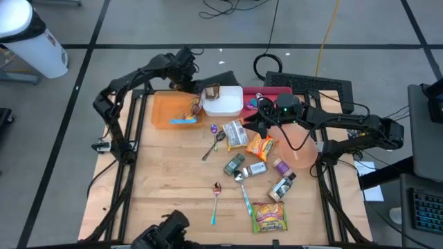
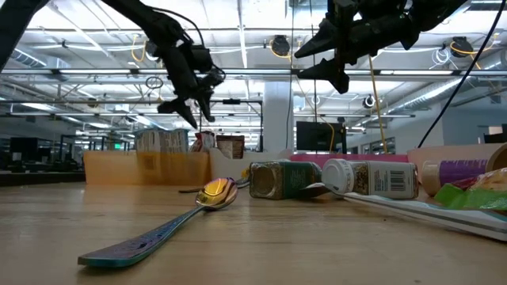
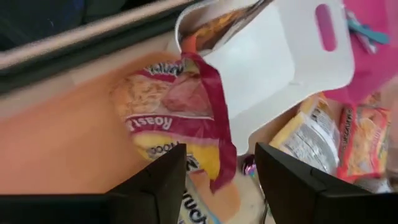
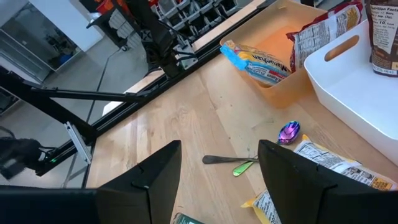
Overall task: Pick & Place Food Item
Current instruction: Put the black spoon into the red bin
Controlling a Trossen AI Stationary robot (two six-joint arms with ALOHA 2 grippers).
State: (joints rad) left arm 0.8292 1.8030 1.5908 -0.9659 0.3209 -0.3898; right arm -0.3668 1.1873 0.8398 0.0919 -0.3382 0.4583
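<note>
Lighting: bright, even overhead strips; glare on spoon (image 2: pixel 215 192) bowl; left wrist view motion-blurred; shadows soft

Free room and obstacles on the table (image 1: pixel 166 173). The near-left quarter is bare wood, open to approach from the left edge, but a black object partly blocks the near edge. The far edge is blocked by the orange bin (image 1: pixel 174 109), the white bin (image 1: pixel 225 102) just right of it and a pink tray (image 1: pixel 266 92) beyond. The left gripper (image 1: pixel 194 92) hangs above the seam between the two bins, over a snack bag (image 3: pixel 180 118). The centre is crowded: packets (image 1: pixel 237 133), jars (image 1: pixel 246 166) and spoons (image 1: pixel 216 142) lie close together, leaving only narrow gaps. The right gripper (image 1: pixel 243 124) and its arm overhang the right-centre, above a pink plate (image 1: pixel 301 149). A noodle packet (image 1: pixel 268 216) lies near the front edge, right of centre.
</note>
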